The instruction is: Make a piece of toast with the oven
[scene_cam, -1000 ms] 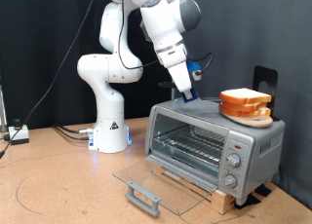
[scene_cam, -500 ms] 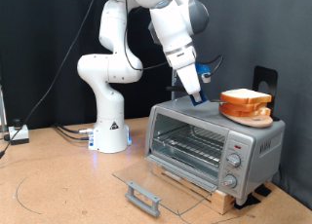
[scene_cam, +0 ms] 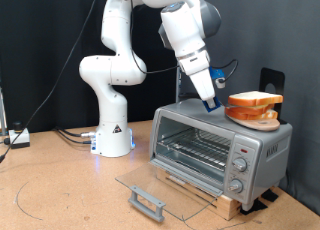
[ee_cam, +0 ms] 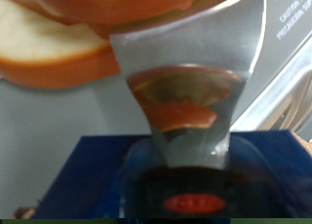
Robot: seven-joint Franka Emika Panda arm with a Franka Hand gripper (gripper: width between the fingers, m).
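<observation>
Hovering claw [scene_cam: 212,104] — grip state unclear — beside piece of toast [scene_cam: 254,100], atop open-doored oven [scene_cam: 218,147].

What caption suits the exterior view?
Gripper reaches toward bread slices atop the open oven.

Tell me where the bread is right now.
In the exterior view the bread sits on a tan plate atop the oven, at its right end, with the gripper just left of it.
</observation>
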